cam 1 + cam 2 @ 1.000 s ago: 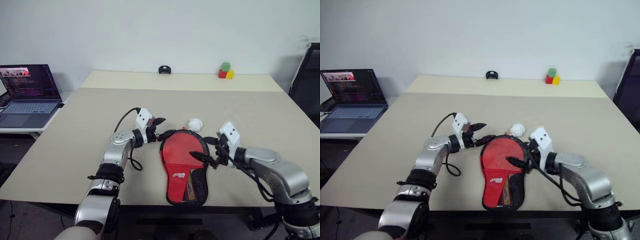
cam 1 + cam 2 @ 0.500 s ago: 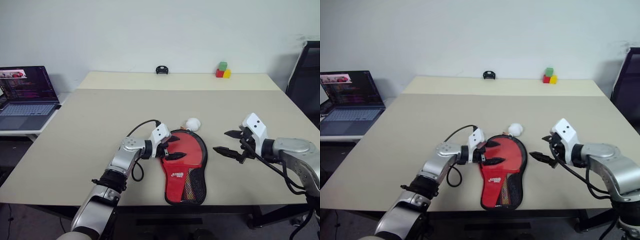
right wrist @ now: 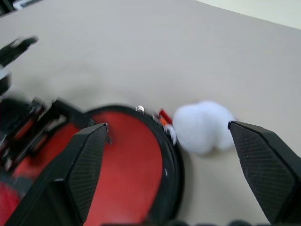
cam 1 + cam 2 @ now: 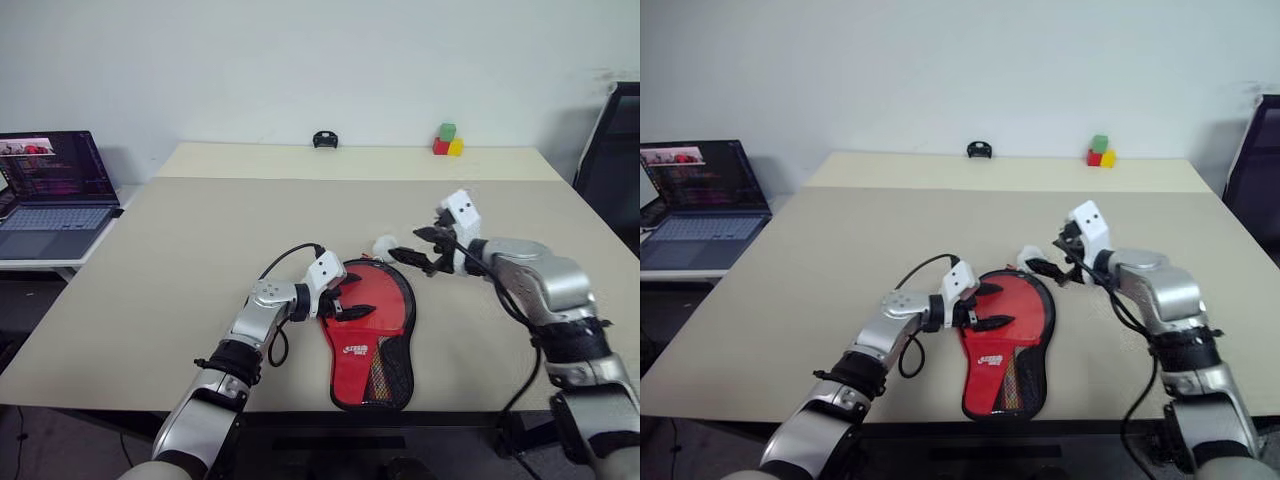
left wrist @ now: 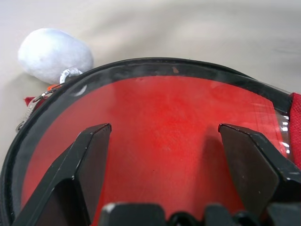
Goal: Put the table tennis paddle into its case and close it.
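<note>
The case [image 4: 368, 335] lies flat near the table's front edge, red side up, with a white logo and a black mesh pocket at its narrow end. Its round end [image 5: 155, 136] is red inside black zipper edging. I cannot tell the paddle apart from the case's red face. A white fluffy ball [image 4: 385, 245] rests against the round end on a small chain. My left gripper [image 4: 350, 298] hovers open just over the round end's left part. My right gripper [image 4: 410, 245] is open beside the ball, which lies ahead between its fingers [image 3: 84, 165].
An open laptop [image 4: 55, 190] sits on a side table to the left. At the table's far edge are a small black object [image 4: 323, 139] and coloured blocks [image 4: 446, 142]. A black chair [image 4: 612, 160] stands at the right.
My right gripper drew away to the right of the case, then swung forward to the white ball. My left gripper sank onto the case's round end early on, then stayed.
</note>
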Robot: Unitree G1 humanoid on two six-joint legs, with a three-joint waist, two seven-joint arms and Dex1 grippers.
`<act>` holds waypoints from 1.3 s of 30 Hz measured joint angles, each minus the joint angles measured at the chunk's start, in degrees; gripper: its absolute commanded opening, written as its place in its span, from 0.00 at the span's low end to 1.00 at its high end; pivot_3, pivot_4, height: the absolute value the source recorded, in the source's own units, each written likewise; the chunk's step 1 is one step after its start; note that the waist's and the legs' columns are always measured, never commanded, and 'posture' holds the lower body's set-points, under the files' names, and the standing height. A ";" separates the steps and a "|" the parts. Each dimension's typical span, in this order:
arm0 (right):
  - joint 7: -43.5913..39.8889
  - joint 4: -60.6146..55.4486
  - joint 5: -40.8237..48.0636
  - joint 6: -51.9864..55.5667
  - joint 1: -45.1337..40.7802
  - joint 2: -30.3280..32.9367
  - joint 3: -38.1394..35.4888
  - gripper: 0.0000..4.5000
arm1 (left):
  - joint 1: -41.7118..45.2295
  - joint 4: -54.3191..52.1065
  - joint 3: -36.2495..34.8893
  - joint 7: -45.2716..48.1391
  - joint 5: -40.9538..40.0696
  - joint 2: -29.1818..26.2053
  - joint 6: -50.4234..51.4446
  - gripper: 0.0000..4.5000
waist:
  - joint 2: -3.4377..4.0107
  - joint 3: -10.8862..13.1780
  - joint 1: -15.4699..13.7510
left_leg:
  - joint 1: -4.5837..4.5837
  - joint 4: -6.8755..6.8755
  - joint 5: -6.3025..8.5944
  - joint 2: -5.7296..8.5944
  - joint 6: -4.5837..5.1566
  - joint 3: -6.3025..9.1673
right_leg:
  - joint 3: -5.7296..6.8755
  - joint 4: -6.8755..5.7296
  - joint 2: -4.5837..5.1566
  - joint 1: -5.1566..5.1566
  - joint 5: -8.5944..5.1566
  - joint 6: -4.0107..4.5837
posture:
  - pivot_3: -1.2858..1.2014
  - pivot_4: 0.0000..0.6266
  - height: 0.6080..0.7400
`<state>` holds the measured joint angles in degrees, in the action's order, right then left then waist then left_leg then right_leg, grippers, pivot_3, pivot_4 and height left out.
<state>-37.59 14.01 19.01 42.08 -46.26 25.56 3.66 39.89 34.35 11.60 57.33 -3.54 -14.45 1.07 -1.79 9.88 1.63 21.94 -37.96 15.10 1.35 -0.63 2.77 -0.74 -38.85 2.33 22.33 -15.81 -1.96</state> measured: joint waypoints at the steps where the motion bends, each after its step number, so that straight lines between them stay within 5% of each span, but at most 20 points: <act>1: 0.45 3.14 -0.85 -1.82 -0.95 -1.24 0.06 1.00 | -0.21 -0.35 0.01 -0.21 0.00 0.00 0.06 0.88 | 0.01 0.00 0.00 | 0.01 0.01 0.00 0.00 0.00 0.01 | 0.01 0.00 0.00 0.01 0.00 0.00 | 0.52 0.24 1.00; 14: 9.97 45.17 -11.05 -27.96 -16.18 -14.11 -0.77 1.00 | -2.20 -4.33 0.40 -0.53 0.24 -1.14 1.40 0.88 | 0.11 0.07 0.23 | 0.01 0.06 0.00 -0.01 -0.01 -0.05 | -0.08 -0.01 0.02 0.08 0.01 0.02 | 0.52 0.24 1.00; 23: 15.11 56.23 -14.53 -33.89 -18.28 -15.58 -2.43 1.00 | -2.74 -5.56 0.42 -1.32 0.48 -1.34 2.28 0.88 | 0.16 0.09 0.24 | 0.00 0.07 0.00 -0.01 -0.01 -0.05 | -0.09 -0.02 0.04 0.08 0.00 0.03 | 0.52 0.24 1.00; 27: 16.09 56.34 -15.22 -34.23 -18.44 -15.68 -2.88 0.81 | -2.80 -5.59 0.48 -1.49 0.58 -1.49 2.27 0.89 | 0.20 0.11 0.27 | -0.01 0.07 0.00 -0.01 -0.02 -0.05 | -0.09 -0.04 0.04 0.08 0.00 0.03 | 0.52 0.24 1.00; 34: 16.36 56.29 -15.77 -34.27 -18.61 -16.17 -3.07 0.29 | -1.92 -4.16 1.46 -1.50 1.30 -1.20 0.82 0.89 | 0.21 0.10 0.25 | -0.02 0.07 0.00 -0.01 -0.02 -0.05 | -0.08 -0.04 0.04 0.07 0.00 0.03 | 0.52 0.24 1.00; 39: 16.32 56.27 -15.79 -34.27 -18.60 -16.31 -3.09 0.10 | -1.02 -1.94 1.72 -1.52 1.46 -0.43 -0.65 0.89 | 0.23 0.09 0.25 | -0.06 0.07 0.00 -0.01 -0.02 -0.05 | -0.08 -0.06 0.04 0.05 0.00 0.03 | 0.52 0.24 1.00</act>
<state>-21.27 70.28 3.22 7.81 -64.87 9.25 0.57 38.87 32.41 13.33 55.81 -2.08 -14.87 0.42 -1.56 9.97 1.89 21.89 -37.89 15.10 1.34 -0.64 2.72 -0.83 -38.91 2.36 22.38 -15.80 -1.93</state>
